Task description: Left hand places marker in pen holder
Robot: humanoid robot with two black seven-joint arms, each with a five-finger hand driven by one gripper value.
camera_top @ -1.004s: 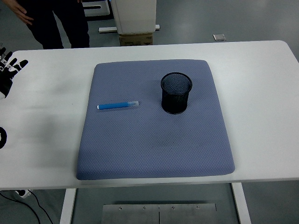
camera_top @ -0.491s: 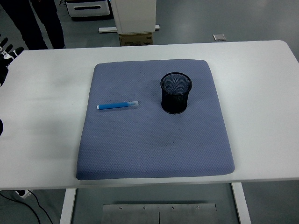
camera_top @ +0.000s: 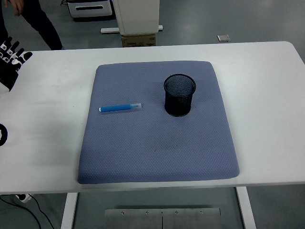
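Observation:
A blue marker (camera_top: 120,108) with a clear cap lies flat on the left half of a blue-grey mat (camera_top: 157,143), its length running left to right. A black mesh pen holder (camera_top: 179,95) stands upright on the mat, to the marker's right. My left hand (camera_top: 10,59) is at the far left edge of the view over the white table (camera_top: 267,86), well left of the marker, with its fingers spread and nothing in them. The right arm is out of view.
A person's legs (camera_top: 43,24) show at the top left beyond the table. A white cabinet (camera_top: 137,16) and a cardboard box stand on the floor behind the far edge. A dark part of my left arm (camera_top: 2,137) shows at the left edge.
My left hand has shifted slightly at the left edge and now shows a bit further into view. The person at the top left has moved. Marker and holder have not moved.

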